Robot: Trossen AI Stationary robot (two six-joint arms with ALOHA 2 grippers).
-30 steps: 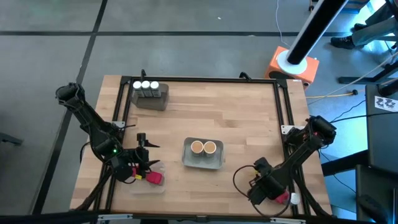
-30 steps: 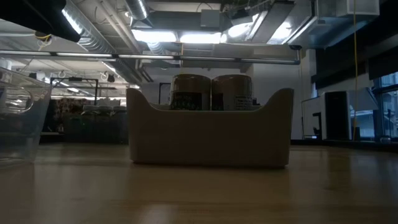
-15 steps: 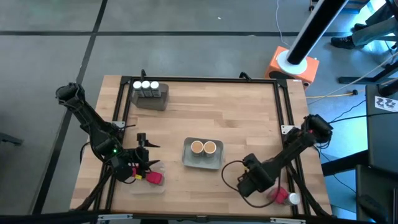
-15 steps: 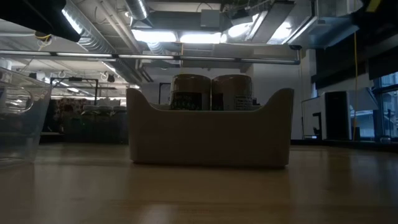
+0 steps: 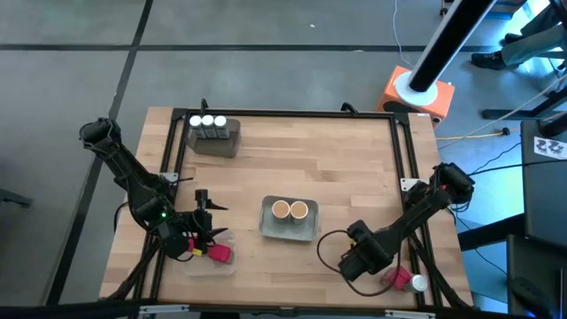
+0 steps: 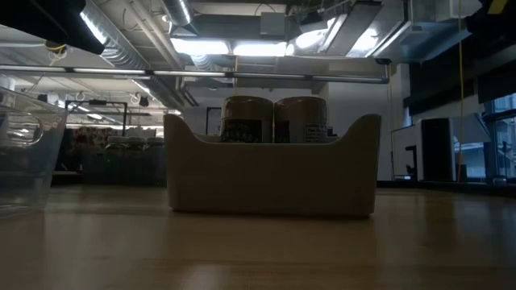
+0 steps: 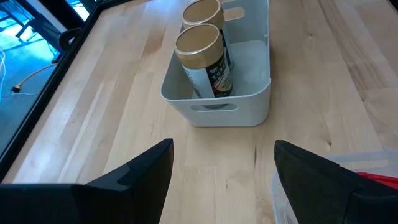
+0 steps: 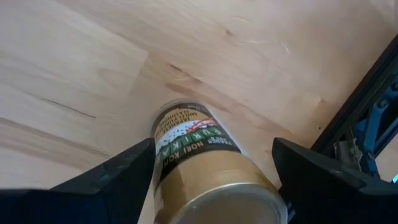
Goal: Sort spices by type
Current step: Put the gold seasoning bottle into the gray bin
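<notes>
My right gripper (image 8: 211,180) sits low over the bench (image 5: 354,177) near its front right corner, jaws closed around a tan-lidded jar (image 8: 208,165), which lies tilted between the two fingers (image 8: 118,177). Just beyond it, at the bench's right front edge, I see a white-capped jar (image 5: 416,283) beside something red. My left gripper (image 7: 217,168) hangs released near the front left edge, over the clear tray (image 5: 208,264) holding a red box (image 5: 219,253). Ahead of it stands the grey tray (image 7: 249,93) with two tan-lidded jars (image 7: 202,56) upright inside. Three white-capped jars (image 5: 207,121) fill another grey tray (image 5: 215,142) by the back left corner.
</notes>
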